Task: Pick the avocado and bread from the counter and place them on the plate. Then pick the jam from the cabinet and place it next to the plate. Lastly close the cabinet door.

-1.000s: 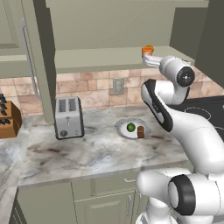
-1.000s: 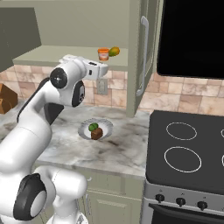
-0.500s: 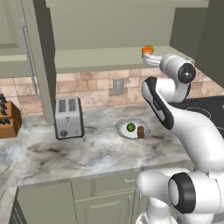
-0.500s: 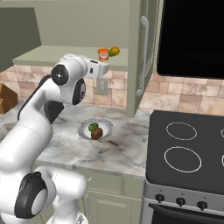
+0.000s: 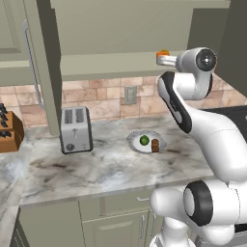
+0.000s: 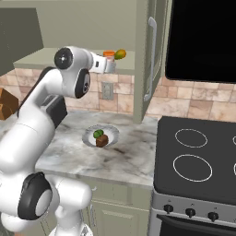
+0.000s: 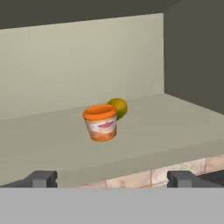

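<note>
Reaching higher toward the open cabinet point(image 7: 87, 65) than a second ago, gripper point(image 7: 111, 178) with fingers spread wide and empty, lined up on the jam point(image 7: 101, 122). Sitting on the shelf just in front of a yellow-green fruit point(image 7: 119, 107). Avocado point(image 5: 144, 140) and bread point(image 5: 155, 145) already on the plate point(image 5: 135, 143); jar pickup probably next.

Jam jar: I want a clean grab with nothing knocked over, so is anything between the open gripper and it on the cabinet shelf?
Nothing visible stands between them. In the hand view the jam sits straight ahead on the bare shelf, and the gripper is open and apart from it. The yellow-green fruit sits just behind the jar, so pushing too deep might nudge it.
</note>
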### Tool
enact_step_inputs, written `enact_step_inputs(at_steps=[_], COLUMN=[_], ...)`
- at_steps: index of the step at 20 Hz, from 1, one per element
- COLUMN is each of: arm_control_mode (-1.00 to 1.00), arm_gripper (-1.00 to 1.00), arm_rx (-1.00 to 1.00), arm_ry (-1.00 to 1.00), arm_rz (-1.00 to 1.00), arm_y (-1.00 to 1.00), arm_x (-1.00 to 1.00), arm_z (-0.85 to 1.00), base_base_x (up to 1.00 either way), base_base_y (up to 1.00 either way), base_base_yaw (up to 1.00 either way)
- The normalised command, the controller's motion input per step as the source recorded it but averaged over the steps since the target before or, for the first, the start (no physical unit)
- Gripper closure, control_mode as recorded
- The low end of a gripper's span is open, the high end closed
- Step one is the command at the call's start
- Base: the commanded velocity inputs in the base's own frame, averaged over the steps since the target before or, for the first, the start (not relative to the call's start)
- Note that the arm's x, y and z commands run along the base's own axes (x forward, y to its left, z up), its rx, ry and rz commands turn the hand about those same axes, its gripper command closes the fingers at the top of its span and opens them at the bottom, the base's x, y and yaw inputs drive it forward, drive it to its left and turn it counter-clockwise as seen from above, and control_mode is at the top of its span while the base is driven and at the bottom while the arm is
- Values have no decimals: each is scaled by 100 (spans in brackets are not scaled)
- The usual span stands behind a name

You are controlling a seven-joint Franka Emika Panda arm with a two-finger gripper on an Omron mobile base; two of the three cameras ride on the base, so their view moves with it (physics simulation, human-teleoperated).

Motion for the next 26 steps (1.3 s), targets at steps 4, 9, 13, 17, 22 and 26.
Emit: enact_step_inputs(at_steps=[4,9,13,17,22,26], arm_control_mode=[-100,-100,-100,-100,-100,-100], arm_gripper=[-100,-100,-100,-100,-100,-100], arm_rx=[0,-1,0,0,0,0], arm_ry=[18,13,0,0,0,0], arm_rz=[0,0,0,0,0,0], arm_y=[0,0,0,0,0,0], arm_x=[0,1,0,9,25,41], arm_z=[0,0,0,-1,-2,-7], base_base_x=[0,0,0,0,0,0], base_base_y=[0,0,0,0,0,0], base_base_yaw=[0,0,0,0,0,0])
